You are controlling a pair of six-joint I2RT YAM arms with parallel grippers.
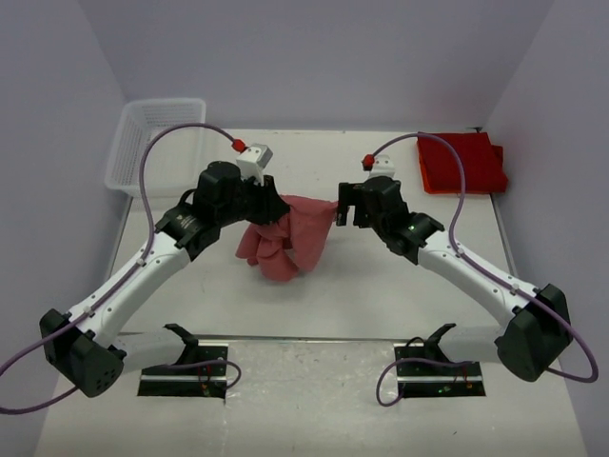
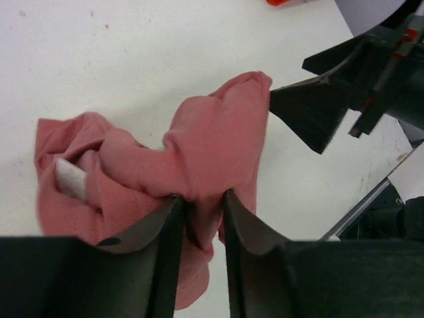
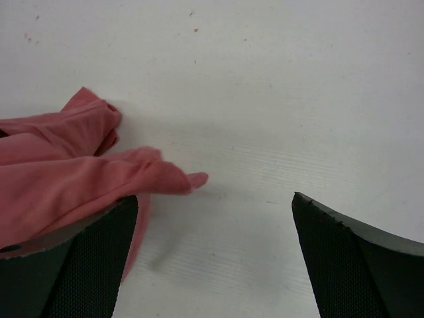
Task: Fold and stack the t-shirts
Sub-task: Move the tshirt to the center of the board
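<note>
**Over mid-table, one pinch holds the shirt while the other jaw stands ready**

Between the narrow-set fingers of the left gripper (image 2: 199,225) runs a fold of the salmon t-shirt (image 1: 285,243). The jaws are nipped on the cloth, with little more than the fabric's thickness between them. That pinch looks like an anchor: it lifts one part clear so the rest can drop and sort itself out. From the grip the cloth sags toward six o'clock in the top view. It is a crumpled bundle whose lower end seems to rest on the table (image 1: 381,314), and a white label (image 2: 69,179) shows among the folds in the left wrist view.

At three o'clock of that grip, just beside it, the right gripper (image 3: 212,265) stands wide and holds nothing. A tongue of the shirt lies over its nine-o'clock finger, while the other finger is well apart from the cloth, over bare table. I judge it is placed there to take a second hold, so that the two arms can pull the garment flat for folding.

Farther out, at two o'clock, the folded red t-shirts (image 1: 461,164) lie stacked near the far corner, presumably where this one will go. At ten o'clock the white basket (image 1: 152,143) sits at the table's far left edge.
</note>
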